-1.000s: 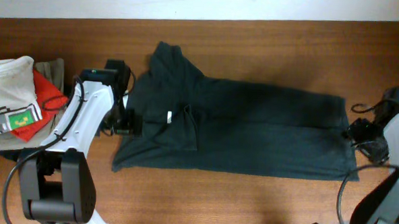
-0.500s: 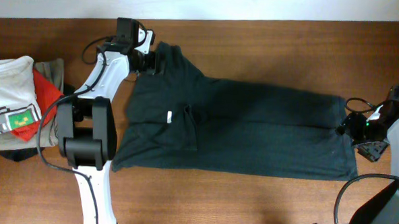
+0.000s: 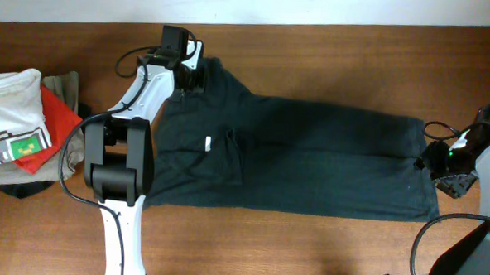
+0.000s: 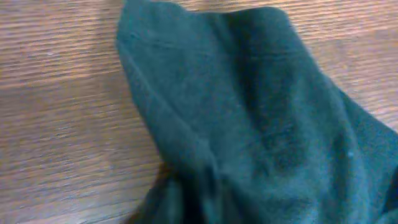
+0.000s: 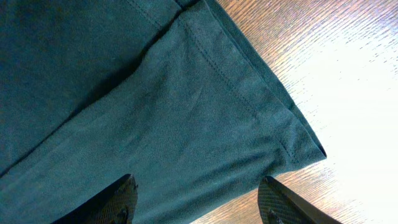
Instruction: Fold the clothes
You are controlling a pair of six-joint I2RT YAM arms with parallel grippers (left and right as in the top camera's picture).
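Overhead, the very dark green-black T-shirt lies spread flat across the middle of the wooden desk, its long side running left to right. A narrower part juts toward the far left corner, and the straight hem sits at the right. A small white mark shows on the fabric left of centre, beside a short raised crease.

The left end effector rests at that far left corner of the T-shirt, with its arm reaching up from the near edge of the desk. In the left wrist view the cloth fills most of the frame over bare wood and bunches toward the lower edge. The fingers are not clearly visible there, so I cannot tell how far they are spread or whether they have hold of the fabric.

The right end effector sits at the right hem. Its two dark fingers are spread wide apart and grip nothing. The stitched hem and its corner lie flat on the desk just ahead of them.

Well apart on the left of the desk is a pile with a white shirt bearing a green print, a red garment and a khaki garment.
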